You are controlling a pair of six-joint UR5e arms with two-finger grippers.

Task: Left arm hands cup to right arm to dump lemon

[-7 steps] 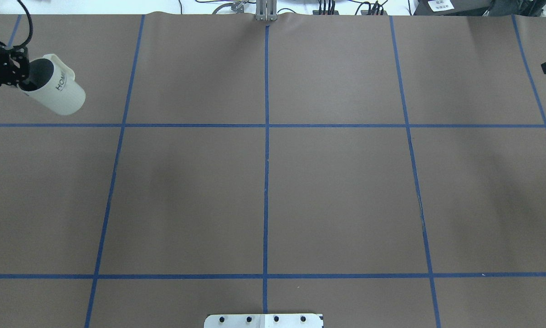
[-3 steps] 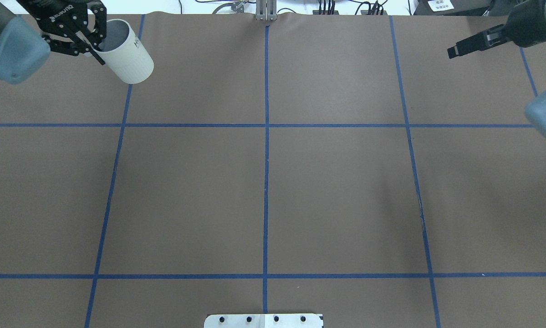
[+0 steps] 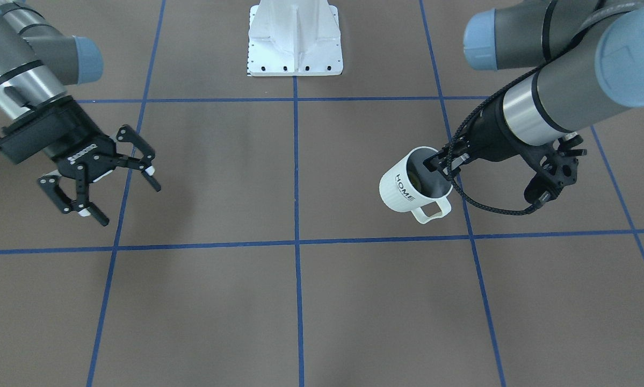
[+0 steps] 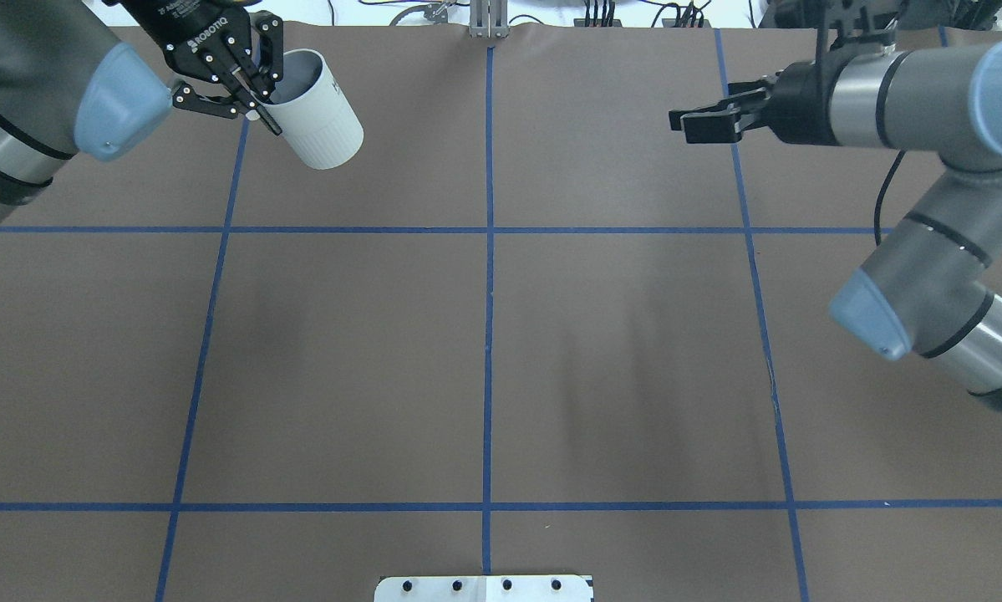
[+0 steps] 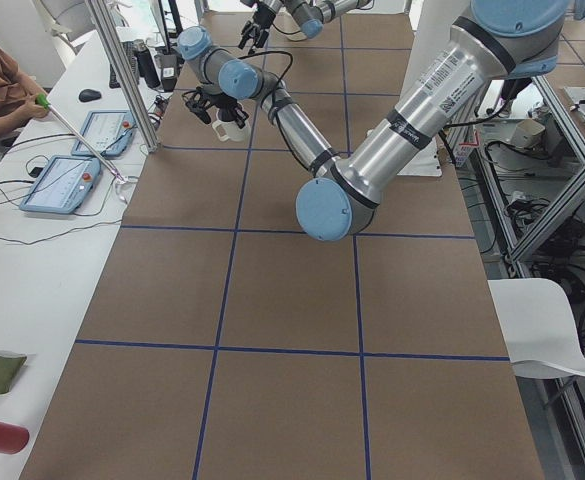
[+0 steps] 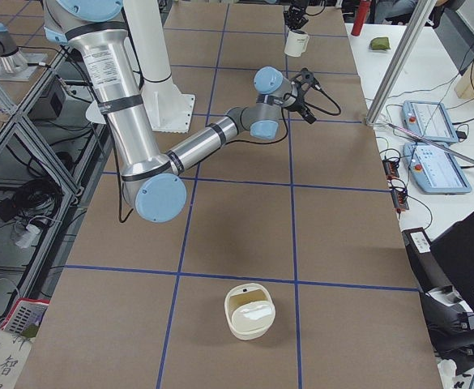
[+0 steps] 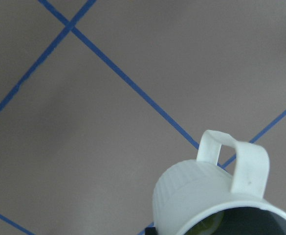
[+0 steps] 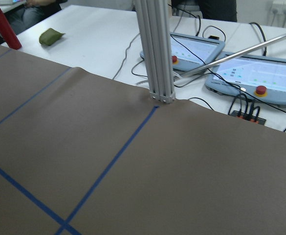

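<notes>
My left gripper [image 4: 262,92] is shut on the rim of the white ribbed "HOME" cup [image 4: 325,125], one finger inside it. It holds the cup tilted in the air over the far left of the table. The cup also shows in the front view [image 3: 407,185], handle down. The left wrist view shows the cup [image 7: 206,191] and a sliver of the yellow-green lemon [image 7: 206,226] inside it. My right gripper [image 4: 689,121] is open and empty, in the air at the far right, pointing towards the cup with a wide gap between them. It also shows open in the front view [image 3: 130,204].
The white robot base plate [image 4: 484,588] is at the near edge. An aluminium post [image 4: 488,21] stands at the far edge, with control tablets [image 8: 260,78] behind it. A cream tub [image 6: 249,312] sits on the table at the robot's right end.
The left arm has carried the cup up and rightward along the far edge. The right arm has come in from the right edge towards the middle.
</notes>
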